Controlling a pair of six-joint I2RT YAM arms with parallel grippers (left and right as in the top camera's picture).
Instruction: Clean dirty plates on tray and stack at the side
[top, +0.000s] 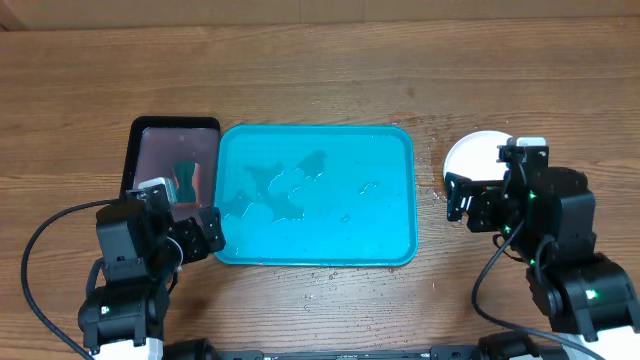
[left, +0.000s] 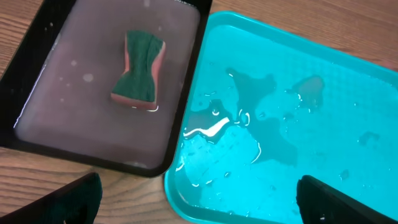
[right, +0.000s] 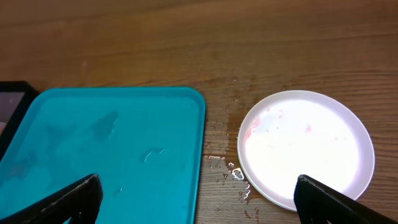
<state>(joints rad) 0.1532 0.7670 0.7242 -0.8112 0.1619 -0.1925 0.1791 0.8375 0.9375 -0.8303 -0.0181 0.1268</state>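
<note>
The teal tray (top: 400, 245) lies mid-table, wet, with no plates on it; it also shows in the left wrist view (left: 186, 199) and the right wrist view (right: 124, 137). A white plate (top: 468, 152) with faint red smears sits on the table right of the tray, partly under my right arm, and shows in the right wrist view (right: 306, 146). No blue or yellow-green plate is visible. My left gripper (left: 199, 202) is open and empty over the tray's near-left corner. My right gripper (right: 199, 199) is open and empty above the gap between tray and plate.
A black-rimmed tray (top: 145, 135) with murky water and a green-and-orange sponge (left: 140, 68) lies left of the teal tray. Water drops (right: 233, 171) dot the wood between the teal tray and the white plate.
</note>
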